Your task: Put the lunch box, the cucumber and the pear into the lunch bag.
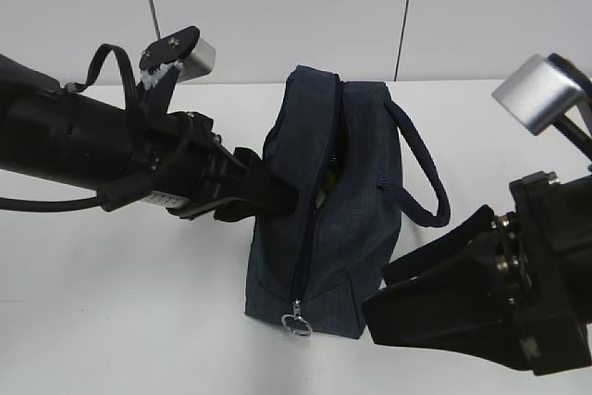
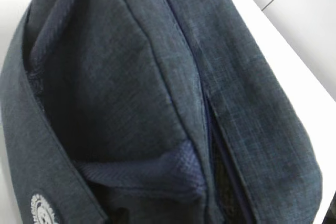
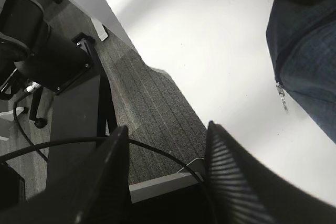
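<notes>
**Lunch bag held for loading; contents mostly hidden**

Exterior view: The lunch bag is stood upright on the table, zipper parted. The left gripper is pressed against the bag's flank, probably to steady it; whether it is clamped cannot be told. A yellow-green patch, possibly the pear, is glimpsed inside. Lunch box and cucumber are not seen.

Left wrist view: Mostly navy fabric is shown.

Right wrist view: The right gripper is held apart, empty, beside the bag.
</notes>
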Available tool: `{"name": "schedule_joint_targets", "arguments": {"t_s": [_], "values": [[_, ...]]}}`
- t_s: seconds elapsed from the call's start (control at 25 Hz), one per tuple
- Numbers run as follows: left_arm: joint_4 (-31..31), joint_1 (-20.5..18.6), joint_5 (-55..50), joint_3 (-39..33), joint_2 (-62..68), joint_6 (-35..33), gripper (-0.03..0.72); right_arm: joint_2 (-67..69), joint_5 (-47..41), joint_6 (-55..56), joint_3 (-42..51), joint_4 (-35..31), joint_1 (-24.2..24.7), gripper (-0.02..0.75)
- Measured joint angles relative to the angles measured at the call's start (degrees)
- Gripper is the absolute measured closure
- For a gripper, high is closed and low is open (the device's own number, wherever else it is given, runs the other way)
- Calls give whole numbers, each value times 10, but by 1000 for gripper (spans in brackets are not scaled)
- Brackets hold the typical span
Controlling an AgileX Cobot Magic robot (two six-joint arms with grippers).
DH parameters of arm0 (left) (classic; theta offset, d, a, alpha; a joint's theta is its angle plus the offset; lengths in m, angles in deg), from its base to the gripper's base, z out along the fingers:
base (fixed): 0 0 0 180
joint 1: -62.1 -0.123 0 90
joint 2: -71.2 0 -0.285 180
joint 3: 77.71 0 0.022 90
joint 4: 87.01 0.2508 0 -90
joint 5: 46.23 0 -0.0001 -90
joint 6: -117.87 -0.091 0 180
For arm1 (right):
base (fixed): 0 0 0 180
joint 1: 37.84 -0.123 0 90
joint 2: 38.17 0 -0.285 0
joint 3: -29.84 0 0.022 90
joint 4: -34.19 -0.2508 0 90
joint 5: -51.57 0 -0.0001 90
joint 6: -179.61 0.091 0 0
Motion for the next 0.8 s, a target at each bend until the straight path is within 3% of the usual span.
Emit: {"name": "schedule_joint_targets", "arguments": {"t_s": [0.16,0.48,0.8], "values": [[1,0,-14,1,16,3,374,0,0,0,0,0,0,362],[1,-2,-42,1,19,5,591,0,1,0,0,11,0,362],[-2,-3,-50,1,19,5,614,10,31,0,0,114,0,363]]}}
